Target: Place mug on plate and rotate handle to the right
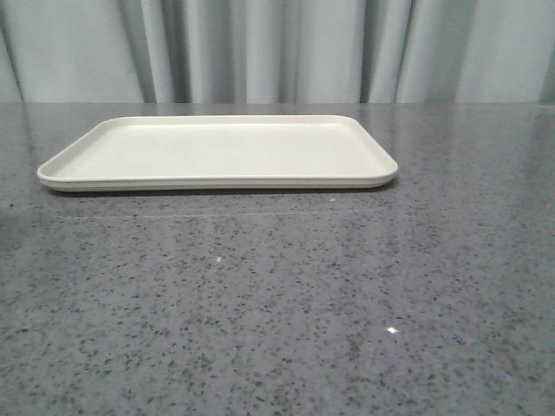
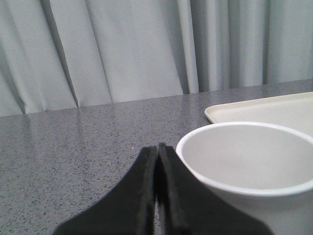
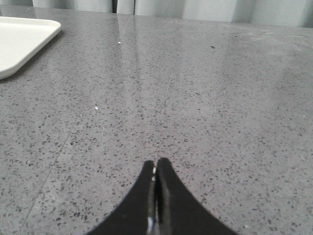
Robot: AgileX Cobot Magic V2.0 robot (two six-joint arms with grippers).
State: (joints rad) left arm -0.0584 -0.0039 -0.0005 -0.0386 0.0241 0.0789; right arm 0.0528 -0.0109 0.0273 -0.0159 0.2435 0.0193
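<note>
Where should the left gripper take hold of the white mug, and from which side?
Grip the white mug by its rim wall nearest the left gripper, coming from above: it stands upright, mouth open, and no handle shows. The fingers, now closed, must open first.

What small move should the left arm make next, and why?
Probably open the left hand and bring it around the mug. Both hands are shut and hold nothing; the mug stands right beside the left one, short of the plate, which is empty. The handle is not visible.
</note>
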